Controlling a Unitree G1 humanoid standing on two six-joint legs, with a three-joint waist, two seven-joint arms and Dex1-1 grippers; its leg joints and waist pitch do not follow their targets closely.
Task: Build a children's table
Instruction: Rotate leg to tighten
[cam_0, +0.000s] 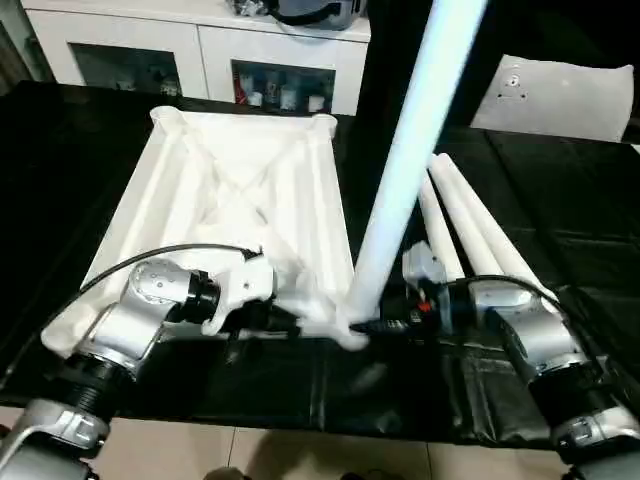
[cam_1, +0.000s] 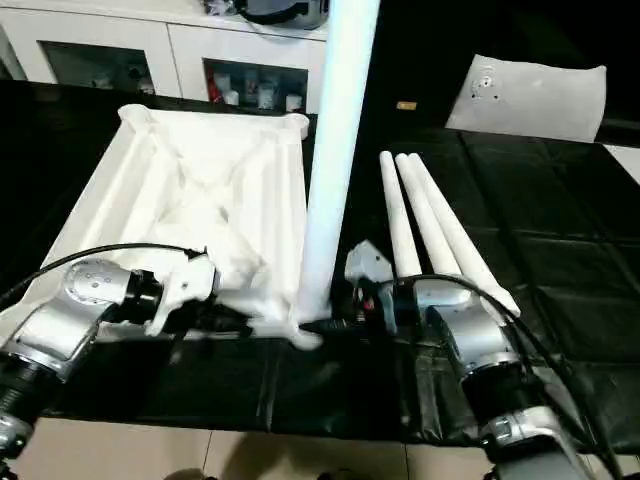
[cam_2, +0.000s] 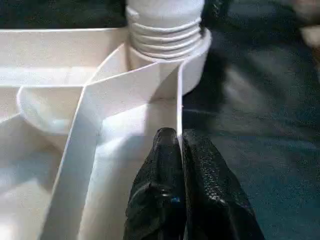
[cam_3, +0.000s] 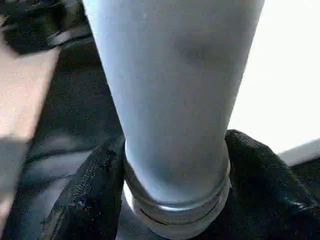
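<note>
Standing upright between the right gripper (cam_3: 172, 200) fingers, the leg (cam_0: 400, 190) is clasped; the left gripper (cam_2: 180, 145) pinches the tabletop (cam_0: 240, 180) rib.

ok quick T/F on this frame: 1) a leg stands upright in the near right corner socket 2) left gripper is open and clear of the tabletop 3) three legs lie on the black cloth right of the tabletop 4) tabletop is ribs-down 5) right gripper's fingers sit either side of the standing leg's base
1) True. The standing leg rises from the corner socket of the tabletop; its threads show above the socket.
2) False. The left gripper is shut on the tabletop's thin edge wall.
3) True. Three loose legs lie side by side on the black cloth.
4) False. The X ribs face up.
5) True. The right gripper flanks the leg's base.
</note>
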